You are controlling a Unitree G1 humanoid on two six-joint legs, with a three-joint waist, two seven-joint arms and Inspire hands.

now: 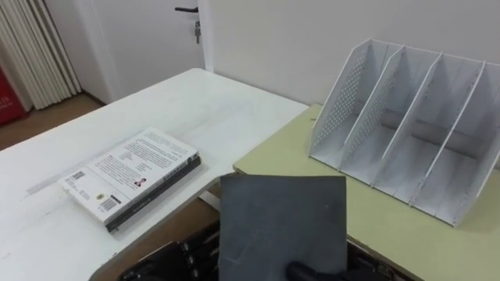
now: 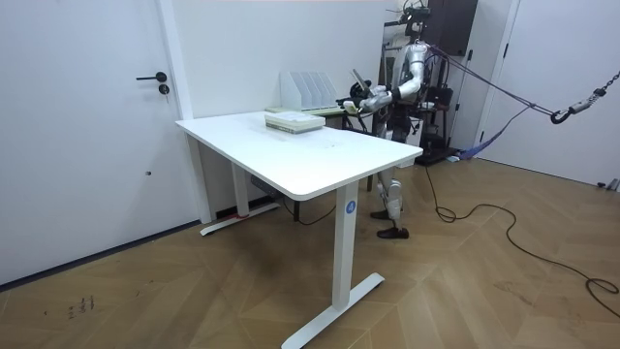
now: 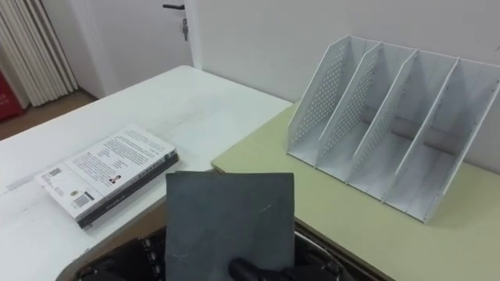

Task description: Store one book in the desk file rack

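Note:
A dark grey book (image 1: 281, 218) is held upright close in front of me, its flat cover facing me. My right hand (image 1: 312, 272) has its thumb pressed on the cover's lower edge, shut on the book. My left hand (image 1: 183, 256) shows as dark parts by the book's lower left corner, its fingers open. The white desk file rack (image 1: 414, 125) with several open slots stands beyond the book to the right, on a pale green desk (image 1: 391, 234). In the room view I stand at the far end of the white table, an arm stretched toward the rack (image 2: 308, 89).
A stack of books (image 1: 133, 176) with a white printed cover lies on the white table (image 1: 195, 101) to my left. That table adjoins the green desk. A wall runs behind the rack, and a door (image 1: 186, 9) stands at the back.

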